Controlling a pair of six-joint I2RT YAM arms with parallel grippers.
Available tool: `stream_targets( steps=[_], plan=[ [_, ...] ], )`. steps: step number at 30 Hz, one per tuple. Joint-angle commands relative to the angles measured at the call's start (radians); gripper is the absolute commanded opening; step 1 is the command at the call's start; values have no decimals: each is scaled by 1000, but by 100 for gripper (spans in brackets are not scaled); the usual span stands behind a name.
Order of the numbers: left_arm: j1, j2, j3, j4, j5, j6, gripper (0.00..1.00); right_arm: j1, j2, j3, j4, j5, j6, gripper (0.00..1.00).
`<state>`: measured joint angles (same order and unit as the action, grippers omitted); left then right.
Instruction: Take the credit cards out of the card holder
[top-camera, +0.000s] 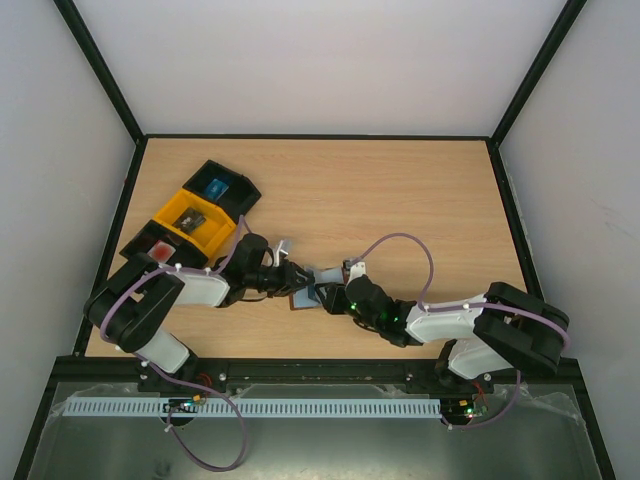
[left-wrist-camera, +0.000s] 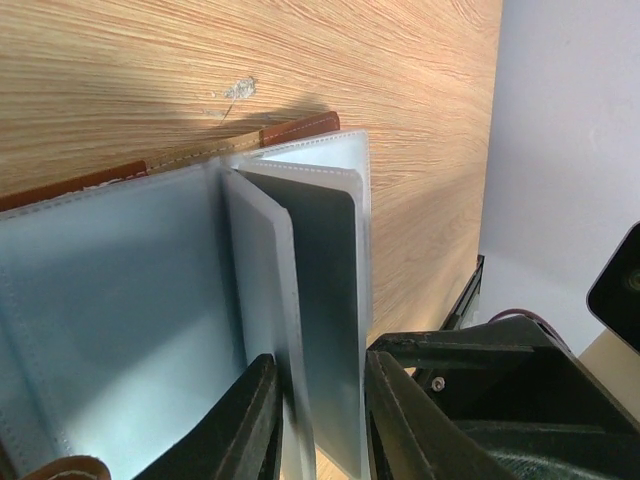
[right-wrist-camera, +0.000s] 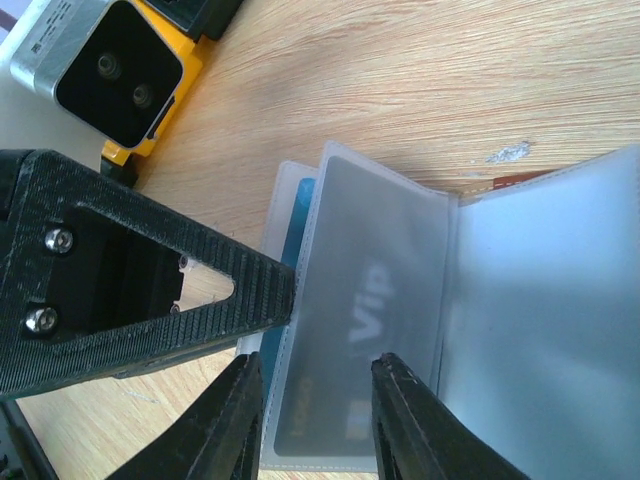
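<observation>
The brown card holder (top-camera: 322, 276) lies open on the table between both arms, its grey-blue pockets (left-wrist-camera: 100, 290) spread out and clear sleeves standing up from the fold. A dark grey credit card (right-wrist-camera: 360, 320) marked VIP sits inside one sleeve, also visible as the dark grey card (left-wrist-camera: 332, 270) in the left wrist view. My left gripper (left-wrist-camera: 320, 425) straddles two sleeve leaves edge-on, jaws apart, the leaves loose between them. My right gripper (right-wrist-camera: 315, 420) stands over the same sleeve, jaws apart on either side of the card. One left finger (right-wrist-camera: 200, 300) touches the sleeve's edge. A blue card edge (right-wrist-camera: 297, 245) shows behind.
At the back left stand a yellow bin (top-camera: 175, 212) holding a dark item, a black bin (top-camera: 240, 190) with a blue item and another black bin (top-camera: 140, 250) with a red flat item. Both grippers (top-camera: 297, 273) (top-camera: 335, 293) crowd the card holder.
</observation>
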<state>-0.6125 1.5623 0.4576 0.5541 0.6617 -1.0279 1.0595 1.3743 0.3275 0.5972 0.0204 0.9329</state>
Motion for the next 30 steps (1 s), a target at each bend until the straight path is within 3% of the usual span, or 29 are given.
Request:
stream_targets(
  steps=[1, 20, 30],
  plan=[
    [-6, 12, 20, -8, -7, 21, 26, -2, -15, 6, 8, -11, -12, 32],
    [-13, 22, 29, -7, -8, 18, 25, 9, -2, 60, -90, -4, -50, 41],
    [-12, 25, 29, -8, -7, 21, 25, 13, 8, 106, -207, 59, -82, 40]
  ],
)
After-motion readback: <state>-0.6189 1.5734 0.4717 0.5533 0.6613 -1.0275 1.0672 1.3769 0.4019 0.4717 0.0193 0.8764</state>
